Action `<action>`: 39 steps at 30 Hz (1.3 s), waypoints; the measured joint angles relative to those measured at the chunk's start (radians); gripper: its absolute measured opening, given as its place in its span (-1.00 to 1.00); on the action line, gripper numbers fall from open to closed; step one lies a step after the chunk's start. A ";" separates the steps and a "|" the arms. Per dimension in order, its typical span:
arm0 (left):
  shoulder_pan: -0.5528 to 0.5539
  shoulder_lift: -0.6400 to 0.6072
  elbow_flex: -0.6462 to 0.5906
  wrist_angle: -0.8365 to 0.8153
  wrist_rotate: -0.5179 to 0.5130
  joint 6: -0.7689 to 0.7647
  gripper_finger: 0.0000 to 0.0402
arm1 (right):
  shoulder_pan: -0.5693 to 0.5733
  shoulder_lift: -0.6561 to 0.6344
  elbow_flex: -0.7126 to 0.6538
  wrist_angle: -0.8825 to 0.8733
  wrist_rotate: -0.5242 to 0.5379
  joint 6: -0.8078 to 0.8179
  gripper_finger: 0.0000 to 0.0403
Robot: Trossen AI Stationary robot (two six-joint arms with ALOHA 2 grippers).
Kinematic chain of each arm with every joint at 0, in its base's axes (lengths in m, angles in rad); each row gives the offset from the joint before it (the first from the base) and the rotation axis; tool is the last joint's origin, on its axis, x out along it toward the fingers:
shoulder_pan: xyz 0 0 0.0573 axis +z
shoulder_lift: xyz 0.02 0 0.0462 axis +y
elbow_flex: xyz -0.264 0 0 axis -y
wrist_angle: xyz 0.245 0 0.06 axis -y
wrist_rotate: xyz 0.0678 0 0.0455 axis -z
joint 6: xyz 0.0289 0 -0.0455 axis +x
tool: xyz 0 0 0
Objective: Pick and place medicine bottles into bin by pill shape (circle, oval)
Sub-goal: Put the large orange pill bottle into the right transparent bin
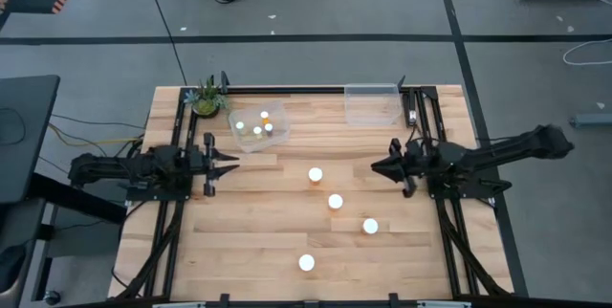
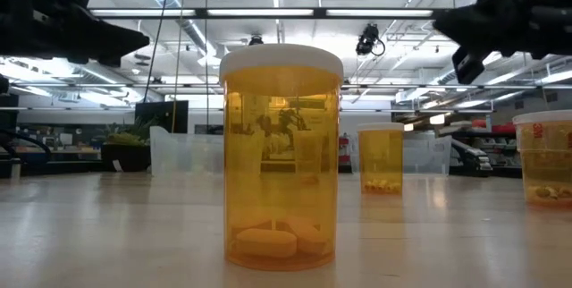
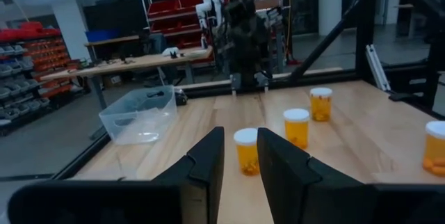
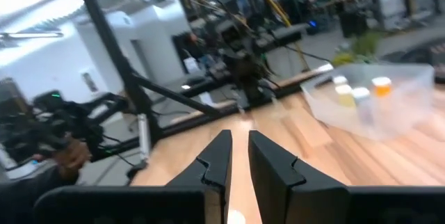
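Now hovering left gripper point(image 1: 232, 163) nearly closed, empty, right gripper point(image 1: 380, 165) closed, empty | four bottles point(image 1: 316, 175) standing mid-table, others sitting in bin point(image 1: 277, 117) | judging them light, rigid, slick; gripping orange body below cap.

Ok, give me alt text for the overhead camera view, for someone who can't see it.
Four white-capped medicine bottles stand loose on a wooden table, between two dark robot arms. The left gripper and the right gripper hold nothing. At the far edge, one clear bin holds several bottles beside a small plant; another clear bin looks empty.
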 joint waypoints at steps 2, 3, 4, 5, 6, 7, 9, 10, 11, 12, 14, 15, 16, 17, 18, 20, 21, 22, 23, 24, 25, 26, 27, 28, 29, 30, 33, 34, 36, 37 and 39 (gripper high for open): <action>-0.003 -0.002 0.000 -0.003 0.000 0.006 -0.52 | 0.000 0.074 0.000 0.037 0.030 0.029 -0.72; -0.005 -0.002 0.000 -0.005 0.000 0.007 -0.52 | 0.000 0.110 0.000 0.050 0.048 0.047 -0.72; -0.005 -0.002 0.000 -0.007 0.000 0.007 -0.52 | 0.000 0.145 0.000 0.057 0.062 0.064 -0.72; -0.005 0.000 0.000 -0.008 0.000 0.006 -0.52 | 0.000 0.180 0.002 0.058 0.077 0.074 -0.72; -0.005 0.000 0.000 -0.009 0.000 0.003 -0.52 | 0.000 0.213 0.008 0.054 0.088 0.078 -0.72; -0.005 0.000 0.000 -0.009 0.002 0.001 -0.52 | 0.000 0.247 0.017 0.054 0.093 0.080 -0.72; -0.005 0.000 0.000 -0.011 0.005 -0.003 -0.52 | 0.000 0.311 0.045 0.056 0.094 0.081 -0.72; -0.005 0.000 0.000 -0.011 0.006 -0.012 -0.52 | 0.001 0.343 0.065 0.051 0.094 0.081 -0.72; -0.005 0.000 0.000 -0.011 0.006 -0.026 -0.52 | 0.004 0.374 0.089 0.042 0.093 0.080 -0.72; -0.005 0.000 0.000 -0.011 0.006 -0.028 -0.52 | 0.009 0.405 0.120 0.022 0.094 0.073 -0.72; -0.005 0.000 0.000 -0.006 0.006 -0.028 -0.52 | 0.022 0.468 0.191 -0.043 0.093 0.053 -0.71; -0.005 0.000 -0.001 0.002 0.006 -0.028 -0.52 | 0.030 0.499 0.232 -0.086 0.094 0.043 -0.71; -0.005 0.000 -0.001 0.008 0.005 -0.028 -0.52 | 0.036 0.528 0.271 -0.128 0.094 0.034 -0.70; -0.005 0.000 -0.002 0.010 0.005 -0.028 -0.51 | 0.042 0.561 0.313 -0.169 0.094 0.026 -0.68; -0.005 0.000 -0.002 0.015 0.005 -0.028 -0.51 | 0.046 0.592 0.358 -0.211 0.094 0.017 -0.66; -0.005 0.000 -0.002 0.029 0.004 -0.028 -0.51 | 0.052 0.650 0.441 -0.292 0.094 0.010 -0.62; -0.005 0.000 -0.002 0.032 0.004 -0.028 -0.51 | 0.053 0.679 0.482 -0.338 0.094 0.006 -0.59; -0.005 0.000 -0.002 0.032 0.005 -0.028 -0.52 | 0.053 0.706 0.524 -0.387 0.094 0.003 -0.55; -0.005 0.000 -0.002 0.031 0.004 -0.028 -0.52 | 0.053 0.731 0.562 -0.438 0.098 0.002 -0.52; -0.005 0.000 -0.002 0.031 0.005 -0.028 -0.53 | 0.053 0.755 0.601 -0.488 0.104 0.002 -0.48; -0.005 0.000 -0.002 0.032 0.005 -0.028 -0.53 | 0.053 0.777 0.636 -0.539 0.114 0.002 -0.43; -0.005 0.000 -0.002 0.032 0.005 -0.028 -0.53 | 0.053 0.797 0.668 -0.591 0.126 0.002 -0.38; -0.005 0.000 -0.002 0.034 0.005 -0.028 -0.53 | 0.053 0.819 0.701 -0.634 0.138 0.002 -0.33; -0.005 0.000 -0.002 0.034 0.005 -0.028 -0.52 | 0.053 0.837 0.731 -0.674 0.149 0.002 -0.28; -0.005 0.000 -0.002 0.036 0.005 -0.028 -0.52 | 0.053 0.853 0.757 -0.710 0.161 0.002 -0.23; -0.005 0.000 -0.002 0.036 0.005 -0.028 -0.51 | 0.053 0.868 0.784 -0.737 0.174 0.001 -0.18; -0.005 0.000 -0.002 0.040 0.005 -0.028 -0.50 | 0.053 0.907 0.844 -0.792 0.204 -0.015 -0.02; -0.005 0.000 -0.002 0.039 0.005 -0.028 -0.50 | 0.052 0.919 0.860 -0.807 0.209 -0.017 0.02; -0.005 0.000 -0.002 0.039 0.005 -0.028 -0.51 | 0.049 0.939 0.892 -0.825 0.210 -0.018 0.11; -0.005 0.000 -0.002 0.039 0.005 -0.028 -0.51 | 0.046 0.950 0.907 -0.841 0.210 -0.018 0.16; -0.005 0.000 -0.002 0.039 0.005 -0.028 -0.52 | 0.042 0.974 0.938 -0.862 0.211 -0.024 0.23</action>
